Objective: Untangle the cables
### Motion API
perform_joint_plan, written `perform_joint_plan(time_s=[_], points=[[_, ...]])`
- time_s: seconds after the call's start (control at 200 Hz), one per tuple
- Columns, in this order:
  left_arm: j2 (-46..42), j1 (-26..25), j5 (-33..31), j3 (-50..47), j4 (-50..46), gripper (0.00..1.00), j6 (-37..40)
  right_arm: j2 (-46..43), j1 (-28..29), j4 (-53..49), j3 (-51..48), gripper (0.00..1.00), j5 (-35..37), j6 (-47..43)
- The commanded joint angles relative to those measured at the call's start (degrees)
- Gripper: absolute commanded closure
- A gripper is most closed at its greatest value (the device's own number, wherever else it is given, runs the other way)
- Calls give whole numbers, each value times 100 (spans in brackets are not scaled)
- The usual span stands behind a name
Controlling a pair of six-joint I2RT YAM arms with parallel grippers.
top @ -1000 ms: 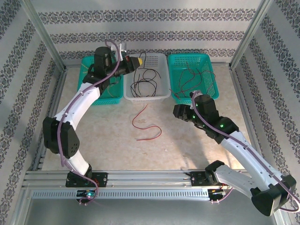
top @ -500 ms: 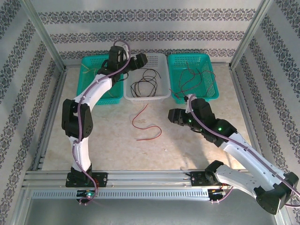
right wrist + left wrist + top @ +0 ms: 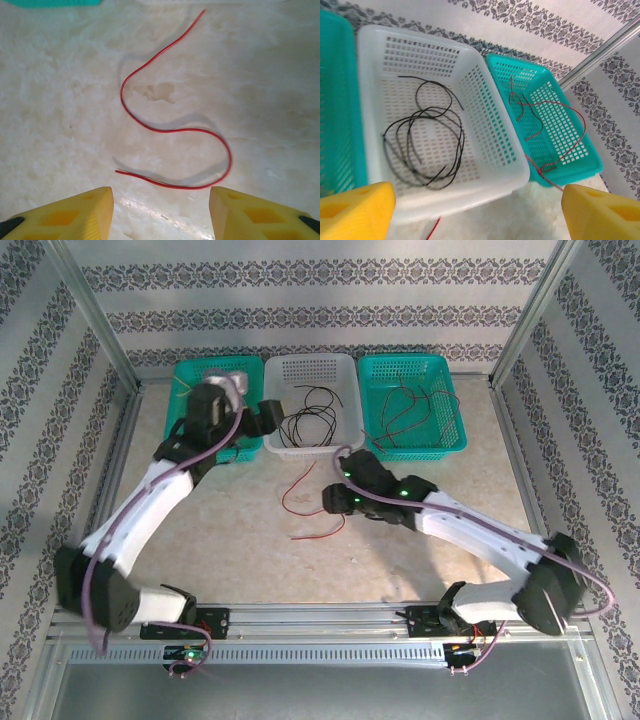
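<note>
— Any cables in sight?
— Yes. One red cable point(image 3: 300, 510) point(image 3: 165, 131) lying loose near the middle of the table point(image 3: 230, 540), bent into an S, flat on the surface. Far tip close to the front wall of the white basket point(image 3: 312, 448) point(image 3: 470, 187); touching or not, cannot tell.

— And inside the baskets?
— Black cables point(image 3: 305, 422) point(image 3: 425, 131) coiled in loose loops on the floor of the white basket. Red and dark cables point(image 3: 410, 410) point(image 3: 545, 120) strewn in the right teal basket point(image 3: 415, 450) point(image 3: 570, 172), with one red loop reaching toward its near right corner. Beside the white basket on the other side, a left teal basket point(image 3: 190, 375) point(image 3: 335, 100); contents too unclear to call. All three side by side along the far edge of the table.

— Left gripper point(image 3: 268, 418) point(image 3: 477, 215)?
— Hovering at the near left corner of the white basket. Fingers spread wide, gripping nothing.

— Right gripper point(image 3: 330, 500) point(image 3: 160, 210)?
— Low over the middle of the table, at the near end of the red cable. Fingers parted, nothing gripped; in the wrist view, the lowest bend of the cable just ahead of the tips, in line with the gap. No contact seen.
</note>
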Motion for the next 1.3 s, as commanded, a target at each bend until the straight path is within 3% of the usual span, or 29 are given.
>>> perform_joint_plan(time_s=[0.0,0.09,0.245,0.51,0.834,1.059,1.219,1.294], points=[[-872,144,-520,-792,-740,7,179,814,362,86,610,50,238,-208],[-1653,330,-635,-1275,-1066,4,77,1599,676,-26,1135,52,752,-119],[-2474,420,-732,-1795,-1287,0,-94,2822,831,-135,2006,56,793,-2],[-2281,469,-324,-1757,-1307,3,-377,4150,814,-647,3122,56,1592,694],[-2311,490,-66,-1755,-1195,3,-365,4940,708,-592,3612,61,1192,893],[-2286,499,58,-1793,-1078,4,-396,5135,697,-594,3634,75,1055,908],[-2266,500,127,-1751,-1043,4,-369,5029,707,-587,3450,100,1019,841],[-2250,501,187,-1711,-1033,4,-369,4781,720,-453,3193,100,1007,702]])
